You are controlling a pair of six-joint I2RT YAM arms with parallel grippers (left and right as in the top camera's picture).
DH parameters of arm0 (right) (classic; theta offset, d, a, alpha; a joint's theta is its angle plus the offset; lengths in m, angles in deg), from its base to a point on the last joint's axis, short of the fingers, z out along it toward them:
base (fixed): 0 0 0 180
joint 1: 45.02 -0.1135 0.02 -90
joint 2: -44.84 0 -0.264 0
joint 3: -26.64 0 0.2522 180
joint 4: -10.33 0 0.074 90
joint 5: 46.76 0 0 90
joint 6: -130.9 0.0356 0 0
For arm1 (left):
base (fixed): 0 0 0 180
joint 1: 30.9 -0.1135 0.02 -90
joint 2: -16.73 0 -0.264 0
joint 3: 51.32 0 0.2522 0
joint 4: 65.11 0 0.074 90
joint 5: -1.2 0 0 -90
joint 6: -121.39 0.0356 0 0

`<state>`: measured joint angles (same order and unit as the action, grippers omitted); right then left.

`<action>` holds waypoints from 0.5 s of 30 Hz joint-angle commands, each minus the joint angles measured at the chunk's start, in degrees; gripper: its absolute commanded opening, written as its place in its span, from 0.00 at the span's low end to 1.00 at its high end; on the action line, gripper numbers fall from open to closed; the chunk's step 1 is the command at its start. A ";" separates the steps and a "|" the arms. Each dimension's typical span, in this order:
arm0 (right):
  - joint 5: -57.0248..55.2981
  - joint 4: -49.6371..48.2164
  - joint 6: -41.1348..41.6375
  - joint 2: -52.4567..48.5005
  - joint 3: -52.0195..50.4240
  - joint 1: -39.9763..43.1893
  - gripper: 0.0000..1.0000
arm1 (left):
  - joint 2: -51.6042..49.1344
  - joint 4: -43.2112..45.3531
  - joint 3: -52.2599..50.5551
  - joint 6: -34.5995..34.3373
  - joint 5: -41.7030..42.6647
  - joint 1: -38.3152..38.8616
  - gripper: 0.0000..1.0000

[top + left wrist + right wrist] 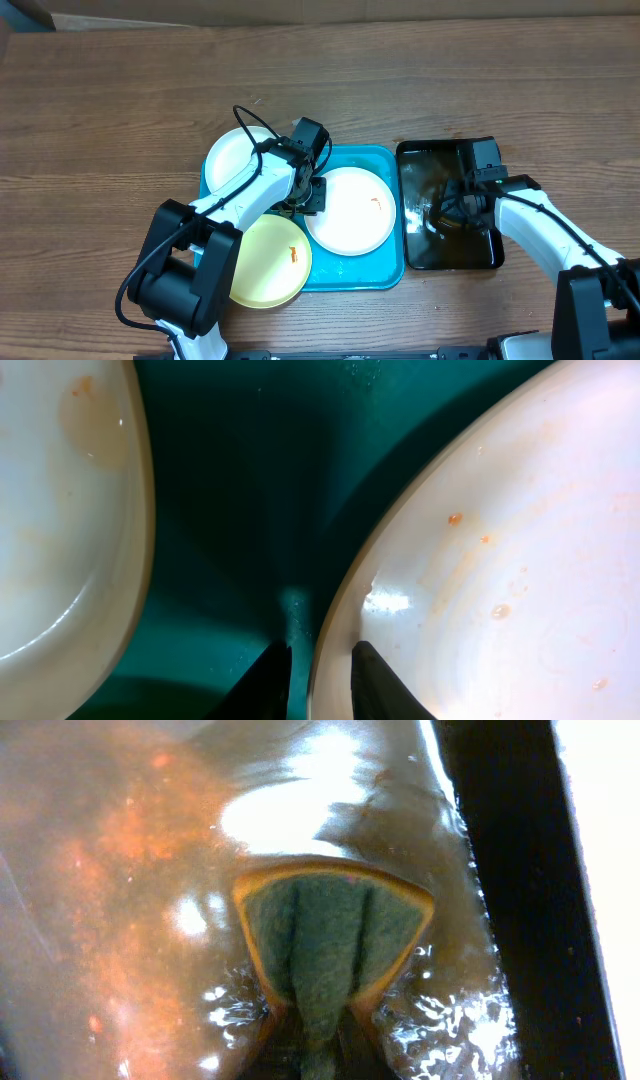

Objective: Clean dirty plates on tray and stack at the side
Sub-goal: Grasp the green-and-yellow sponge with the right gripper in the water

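Observation:
On the turquoise tray (385,272) lie three plates: a white one (238,156) at the back left, a white one (352,212) on the right with an orange smear, and a pale yellow one (268,262) overhanging the front left. My left gripper (308,197) straddles the left rim of the right white plate (500,560), one finger inside the plate and one outside, not yet shut on that rim. A second pale plate (60,510) shows at the left. My right gripper (440,212) is down in the water, shut on a folded green sponge (325,935).
The black tray (410,252) of brownish water (110,900) stands right of the turquoise tray, its dark wall (510,870) close to the sponge. Bare wooden table (100,120) surrounds both trays.

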<state>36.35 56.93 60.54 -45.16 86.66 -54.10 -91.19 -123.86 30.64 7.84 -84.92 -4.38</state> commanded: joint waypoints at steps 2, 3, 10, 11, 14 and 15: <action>-1.86 -2.97 -0.22 -0.20 -0.04 0.17 0.72 | 0.24 0.09 -0.13 0.22 0.20 0.17 0.25; -2.71 -3.78 -0.20 -0.20 -0.04 0.17 0.72 | 0.24 0.09 -0.13 0.22 0.20 0.17 0.25; -4.20 -6.88 0.20 -0.26 -0.11 0.15 0.50 | 0.24 0.09 -0.13 0.20 0.22 0.17 0.25; -4.20 -6.88 0.61 -0.26 -0.13 0.15 0.46 | 0.24 0.11 -0.13 0.20 0.22 0.17 0.25; -3.26 -6.88 1.60 -0.26 -0.17 0.15 0.43 | 0.24 0.28 -0.13 0.20 0.22 0.17 0.25; -2.89 -6.86 1.57 -0.26 -0.20 0.15 0.48 | 0.24 0.37 -0.13 0.20 0.22 0.17 0.25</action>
<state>33.15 50.46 61.09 -45.18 86.66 -54.10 -91.19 -123.80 30.64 7.84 -84.92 -4.38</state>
